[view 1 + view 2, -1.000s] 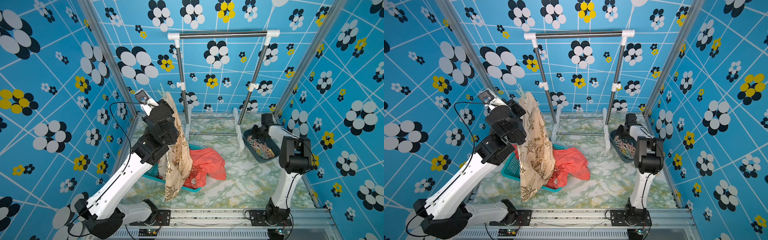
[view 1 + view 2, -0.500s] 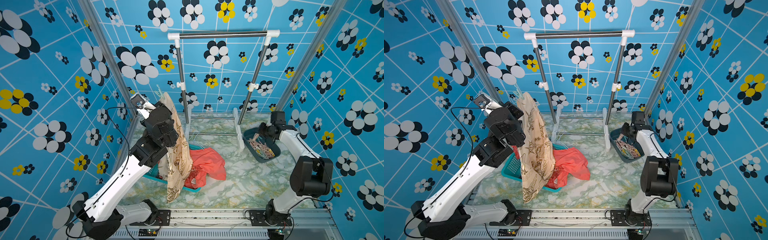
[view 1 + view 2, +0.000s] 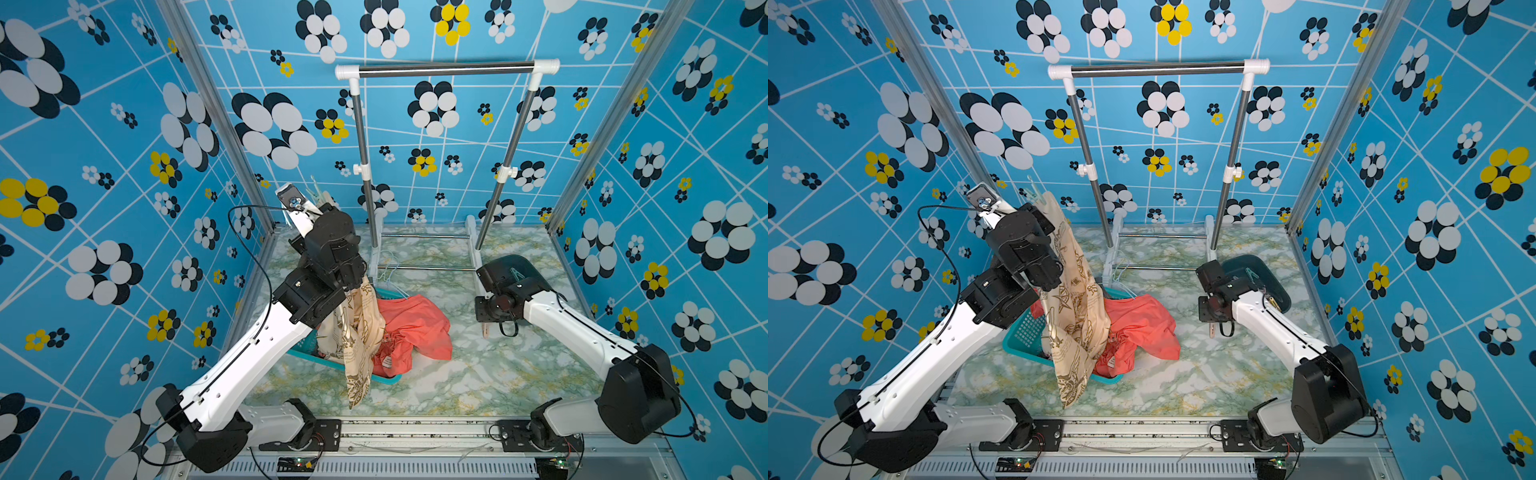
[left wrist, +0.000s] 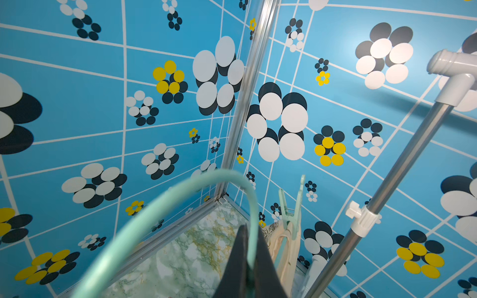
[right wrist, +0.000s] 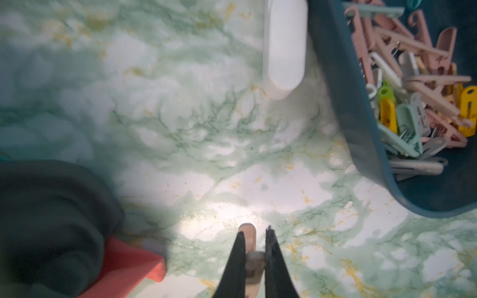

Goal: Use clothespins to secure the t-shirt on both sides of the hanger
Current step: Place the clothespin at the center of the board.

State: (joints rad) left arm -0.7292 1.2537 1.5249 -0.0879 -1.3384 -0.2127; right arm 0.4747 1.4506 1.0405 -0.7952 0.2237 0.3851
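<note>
Now your right gripper [image 5: 255, 231] is out of the dark blue bin [image 5: 361, 116], where it was buried a second ago. Its jaws are nearly closed, pinching one beige clothespin [image 5: 249, 236] by its sides, with the pin's tip poking out past the fingertips. That arm has swung inward and stretched low, so the gripper hangs over bare counter [image 3: 478, 374]. The bin is just behind it, and the rest of the clothespins [image 5: 413, 103] are piled inside.

Your left gripper [image 4: 249, 247] is clamped tight on the mint hanger [image 4: 180, 196] at the base of the hook, raised about as high as before. The beige patterned t-shirt [image 3: 1075, 299] hangs below it. Just beyond that gripper, a mint clothespin [image 4: 291, 206] is already clipped on the shirt's shoulder at one end of the hanger.

The shirt's hem dangles over the teal basket [image 3: 1025, 332] and the coral garment [image 3: 1142, 328], both unmoved. The rack [image 3: 446, 70] behind both grippers is bare.
</note>
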